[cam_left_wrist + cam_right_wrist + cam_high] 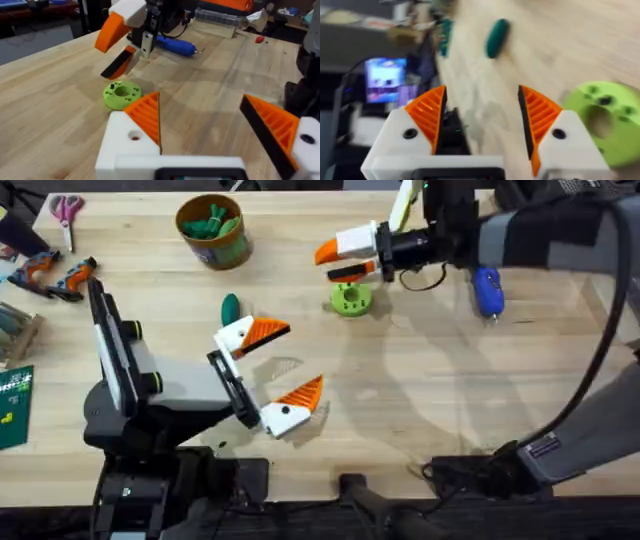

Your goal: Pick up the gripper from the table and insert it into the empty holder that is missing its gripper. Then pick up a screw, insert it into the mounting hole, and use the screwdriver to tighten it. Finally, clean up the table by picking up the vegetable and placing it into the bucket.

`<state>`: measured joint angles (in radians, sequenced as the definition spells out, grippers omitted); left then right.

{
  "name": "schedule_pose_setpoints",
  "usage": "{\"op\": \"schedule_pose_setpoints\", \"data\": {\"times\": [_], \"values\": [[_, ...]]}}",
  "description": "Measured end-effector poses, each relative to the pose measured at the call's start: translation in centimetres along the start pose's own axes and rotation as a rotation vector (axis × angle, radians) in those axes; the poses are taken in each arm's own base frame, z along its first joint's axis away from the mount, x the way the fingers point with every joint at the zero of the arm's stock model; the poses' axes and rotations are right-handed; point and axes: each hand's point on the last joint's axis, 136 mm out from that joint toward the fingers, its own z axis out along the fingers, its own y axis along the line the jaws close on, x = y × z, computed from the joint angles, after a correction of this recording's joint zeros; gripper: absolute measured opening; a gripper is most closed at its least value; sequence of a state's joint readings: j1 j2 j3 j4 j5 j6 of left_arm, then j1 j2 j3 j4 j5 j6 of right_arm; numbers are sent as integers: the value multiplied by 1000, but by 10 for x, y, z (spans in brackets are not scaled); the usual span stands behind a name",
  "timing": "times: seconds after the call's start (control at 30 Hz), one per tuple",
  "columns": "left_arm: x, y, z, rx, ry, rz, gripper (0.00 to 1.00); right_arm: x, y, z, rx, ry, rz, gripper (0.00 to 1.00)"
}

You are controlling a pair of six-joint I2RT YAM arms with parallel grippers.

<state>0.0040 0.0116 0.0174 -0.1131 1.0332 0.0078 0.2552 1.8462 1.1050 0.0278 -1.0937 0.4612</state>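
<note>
Writing on the bucket's [213, 230] green label was too small to read. Both the left gripper [276, 370] and right gripper [338, 260] stood wide open, empty; the vegetable [230, 308] lay between bucket and left gripper, the screwdriver [487, 290] beyond the right.

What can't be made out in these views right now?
- Table, overhead: any loose screw is too small to pick out.
- Mounting holes on the right hand, right wrist: blurred, so I can't tell whether a screw sits in either.
- Screwdriver, left wrist: its rear is hidden behind the right hand.
- Bucket, overhead: the green contents are too small to count.
</note>
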Motion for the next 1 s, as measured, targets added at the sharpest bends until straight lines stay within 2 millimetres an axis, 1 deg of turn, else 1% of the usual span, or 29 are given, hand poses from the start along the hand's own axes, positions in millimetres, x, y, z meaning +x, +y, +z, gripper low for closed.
{"op": "schedule_pose_setpoints", "data": {"times": [0.07,0.13,0.17,0.23,0.33,0.43,0.53,0.7,0.87,1.0], "values": [[0,0,0,0,0,0,985,-5,-10,-5,90,4,-1,773],[0,0,0,0,0,0,985,-9,-16,-12,190,29,-17,800],[0,0,0,0,0,0,985,-10,-17,-16,239,47,-32,836],[0,0,0,0,0,0,985,-16,-13,-25,322,80,-88,880],[0,0,0,0,0,0,985,-29,1,-40,428,120,-195,889],[0,0,0,0,0,0,985,-33,11,-54,528,158,-257,892],[0,0,0,0,0,0,985,-28,14,-64,628,195,-289,892],[0,0,0,0,0,0,985,-8,9,-75,798,278,-301,891],[0,0,0,1,0,0,985,3,6,-69,930,334,-348,892],[0,0,0,2,0,0,985,5,7,-65,982,327,-346,895]]}}
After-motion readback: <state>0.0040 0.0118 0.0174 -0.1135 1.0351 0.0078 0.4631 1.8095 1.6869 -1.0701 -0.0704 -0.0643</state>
